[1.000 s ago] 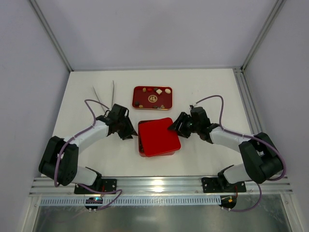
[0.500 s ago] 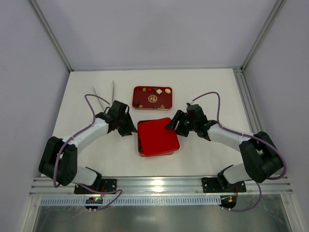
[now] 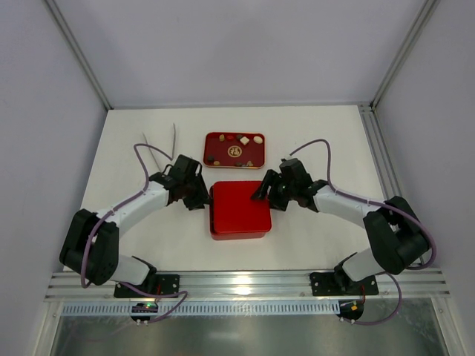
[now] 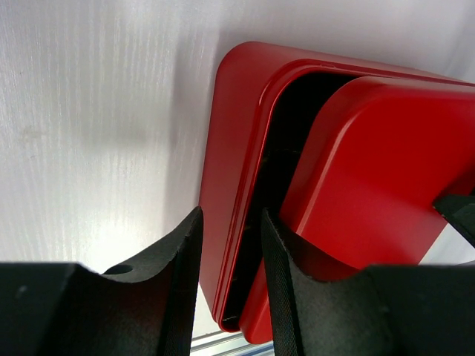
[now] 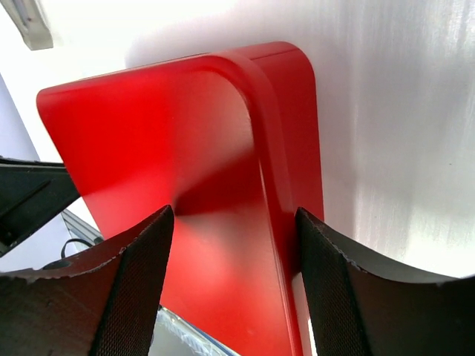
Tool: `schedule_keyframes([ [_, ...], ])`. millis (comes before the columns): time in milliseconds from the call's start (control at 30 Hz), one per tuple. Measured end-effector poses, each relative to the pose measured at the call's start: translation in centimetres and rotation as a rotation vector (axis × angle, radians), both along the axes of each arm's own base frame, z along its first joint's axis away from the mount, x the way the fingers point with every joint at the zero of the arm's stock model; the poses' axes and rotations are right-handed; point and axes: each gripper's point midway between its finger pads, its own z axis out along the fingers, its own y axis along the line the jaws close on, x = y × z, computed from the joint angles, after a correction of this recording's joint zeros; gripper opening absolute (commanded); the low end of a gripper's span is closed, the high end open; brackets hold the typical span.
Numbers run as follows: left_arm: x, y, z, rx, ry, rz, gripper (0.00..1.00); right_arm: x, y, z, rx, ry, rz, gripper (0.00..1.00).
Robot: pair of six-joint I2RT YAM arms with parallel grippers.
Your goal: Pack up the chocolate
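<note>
- While the lid (image 3: 240, 206) sits askew on the red box (image 4: 223, 178) mid-worktop (image 3: 334, 141), the left jaws (image 3: 197, 194) at its 9 o'clock appear part open astride the box wall. The right jaws (image 3: 269, 191) are spread, straddling the lid's 2 o'clock corner.
- At 12 o'clock from the box, the tray (image 3: 206, 150) runs 9-to-3, about equally near both arms.
- Chocolate (image 3: 243, 139) lies loose in it, beyond both jaws.
- The lid hides the box's compartments, and the piece shapes are too small to tell.
</note>
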Motion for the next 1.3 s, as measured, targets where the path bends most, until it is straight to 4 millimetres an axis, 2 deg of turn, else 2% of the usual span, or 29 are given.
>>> schedule_keyframes([
  [433,0.1,0.6,0.5,0.028,-0.026,0.021,0.38,0.3,0.4,0.2,-0.037,0.017,0.003,0.71],
  [967,1.0,3.6,1.6,0.047,-0.051,0.103,0.33,0.3,0.3,0.0,-0.06,-0.005,0.033,0.71],
  [1133,1.2,3.9,1.2,0.057,-0.044,0.106,0.28,0.5,0.2,0.2,-0.078,-0.028,0.05,0.71],
  [1300,1.2,3.6,-0.6,0.066,0.011,0.094,0.24,0.7,0.1,0.2,-0.093,-0.05,0.068,0.73],
])
